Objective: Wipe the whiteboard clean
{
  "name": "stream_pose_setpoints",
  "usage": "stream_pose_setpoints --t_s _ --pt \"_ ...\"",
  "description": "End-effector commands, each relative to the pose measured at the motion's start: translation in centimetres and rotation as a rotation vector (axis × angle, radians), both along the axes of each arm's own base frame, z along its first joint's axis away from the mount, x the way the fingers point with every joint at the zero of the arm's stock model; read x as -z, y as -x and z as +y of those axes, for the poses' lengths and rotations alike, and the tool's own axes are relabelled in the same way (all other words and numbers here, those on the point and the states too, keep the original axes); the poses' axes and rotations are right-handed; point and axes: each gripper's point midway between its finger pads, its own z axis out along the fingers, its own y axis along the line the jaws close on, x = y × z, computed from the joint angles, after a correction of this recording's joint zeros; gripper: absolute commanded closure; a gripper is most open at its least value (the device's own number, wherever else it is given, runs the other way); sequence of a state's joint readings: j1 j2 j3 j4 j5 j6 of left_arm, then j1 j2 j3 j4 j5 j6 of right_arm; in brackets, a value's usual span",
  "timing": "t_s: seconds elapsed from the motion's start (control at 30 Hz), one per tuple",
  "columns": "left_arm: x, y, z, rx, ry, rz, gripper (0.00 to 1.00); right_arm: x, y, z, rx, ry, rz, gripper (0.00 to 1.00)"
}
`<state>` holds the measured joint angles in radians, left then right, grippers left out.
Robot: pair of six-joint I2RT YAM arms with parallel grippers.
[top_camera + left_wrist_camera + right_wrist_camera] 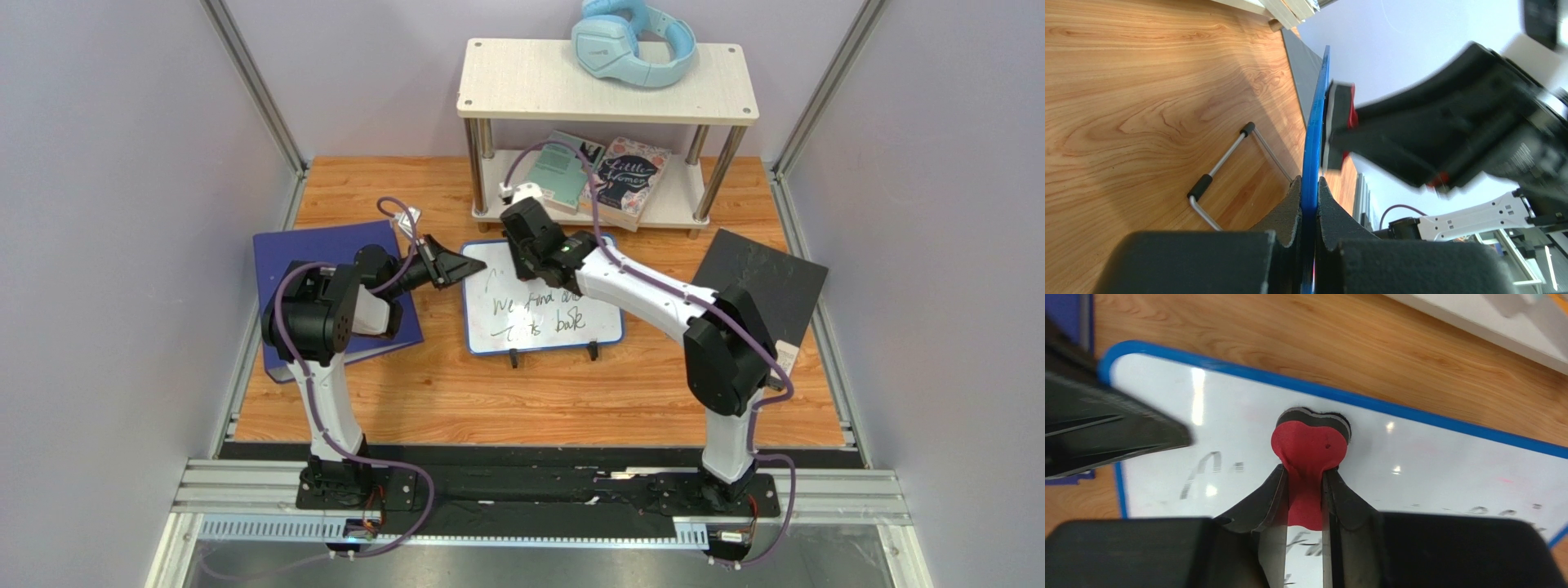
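Observation:
The whiteboard [546, 312], white with a blue frame and dark handwriting, stands propped on a stand in the middle of the wooden table. My left gripper [472, 265] is shut on the board's left blue edge [1313, 165]; its jaws pinch the frame from both sides. My right gripper [530, 239] is shut on a red eraser with a black pad [1310, 441] and presses it on the board's upper left part [1229, 416]. The eraser also shows in the left wrist view [1339, 113]. Faint writing remains beside the eraser; the lower lines of text are intact.
A dark blue binder [325, 294] lies left of the board under the left arm. A black flat board [763, 284] lies at the right. A small shelf [606, 86] at the back holds blue headphones [634, 43] and books [613, 172] below.

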<state>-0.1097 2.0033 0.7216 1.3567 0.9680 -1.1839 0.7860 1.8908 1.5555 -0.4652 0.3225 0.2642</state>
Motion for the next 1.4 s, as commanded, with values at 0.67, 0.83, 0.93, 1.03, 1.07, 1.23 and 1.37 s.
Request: stream_pose_setpoints --t_s 0.67,0.83,0.93,1.03,1.07,1.23,1.37 --pt "-1.3 0.6 -0.7 0.034 -0.020 -0.219 1.00 7.8 8.1 6.7 -0.038 0.018 0.160 1.00" --pt "-1.3 0.6 -0.7 0.034 -0.019 -0.218 1.00 8.4 8.9 6.6 -0.042 0.015 0.197 1.00" --pt "-1.4 0.5 -0.7 0.034 -0.019 -0.219 1.00 9.1 9.7 5.3 -0.001 0.031 0.225 1.00" --pt "-1.4 0.5 -0.7 0.031 -0.019 -0.219 1.00 10.4 10.6 3.6 0.045 0.049 0.242 1.00" --pt "-1.3 0.5 -0.7 0.033 -0.018 -0.215 1.00 10.3 10.7 3.2 0.070 0.037 0.242 1.00" --pt "-1.2 0.5 -0.7 0.033 -0.019 -0.214 1.00 10.9 11.6 1.9 0.109 0.066 0.211 1.00" --pt "-1.2 0.5 -0.7 0.033 -0.019 -0.214 1.00 11.2 11.2 0.9 0.153 0.125 0.156 1.00"
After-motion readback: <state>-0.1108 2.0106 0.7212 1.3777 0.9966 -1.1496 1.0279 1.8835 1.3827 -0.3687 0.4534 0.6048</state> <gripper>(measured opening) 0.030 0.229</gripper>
